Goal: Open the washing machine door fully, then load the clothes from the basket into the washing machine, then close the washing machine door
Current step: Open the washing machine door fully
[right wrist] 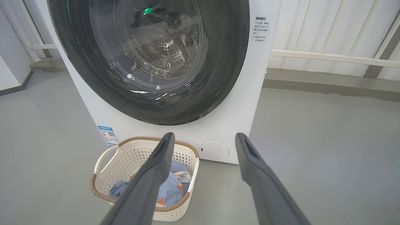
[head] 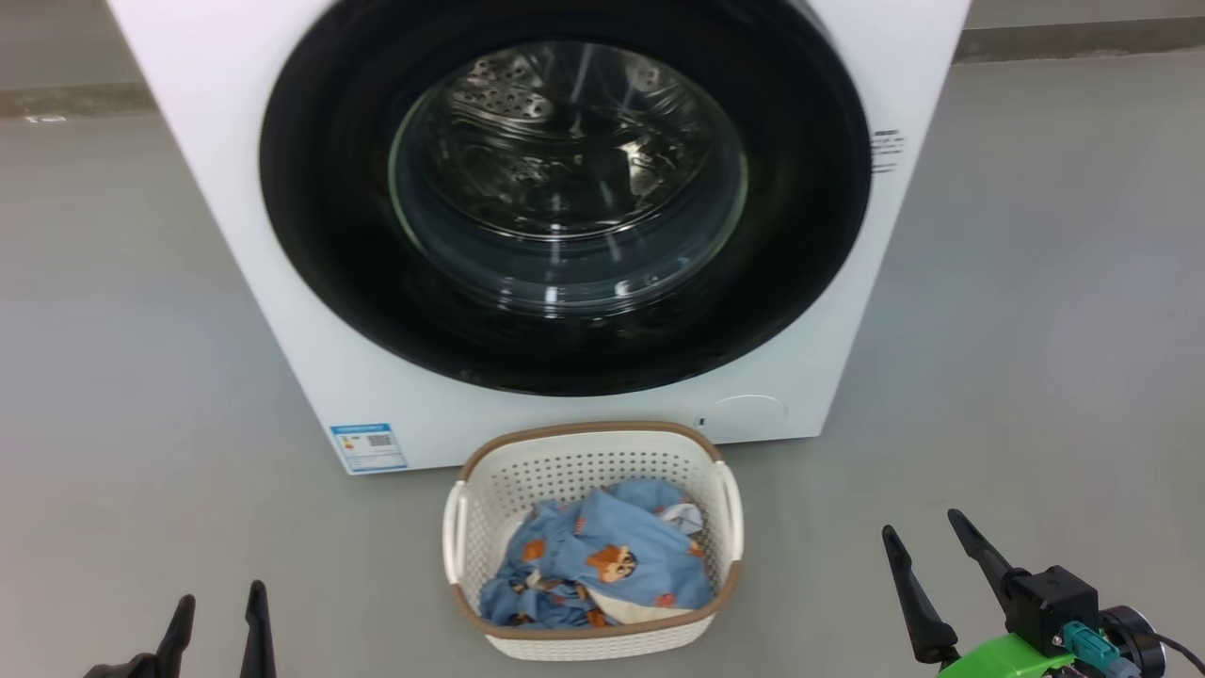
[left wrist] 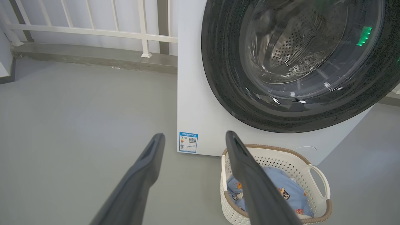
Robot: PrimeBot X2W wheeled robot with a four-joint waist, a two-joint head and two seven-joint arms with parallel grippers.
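Note:
The white washing machine [head: 235, 188] stands ahead with its round black-rimmed door [head: 320, 235] slightly ajar, the steel drum showing through the glass. On the floor in front of it sits the cream basket [head: 565, 461] holding the light blue clothes [head: 602, 565] with orange bear prints. My left gripper [head: 218, 603] hangs open at the lower left, well left of the basket. My right gripper [head: 923, 532] is open at the lower right, right of the basket. Both grippers are empty. The wrist views show the same door [left wrist: 218, 78] [right wrist: 225, 62], basket [left wrist: 281, 156] [right wrist: 125, 156] and clothes [left wrist: 281, 184] [right wrist: 170, 190].
Grey floor [head: 122, 377] lies on both sides of the machine. A white railing [left wrist: 93, 31] on a low kerb runs behind it. A blue sticker [head: 369, 447] marks the machine's lower left front and a round white cap [right wrist: 214, 151] its lower right.

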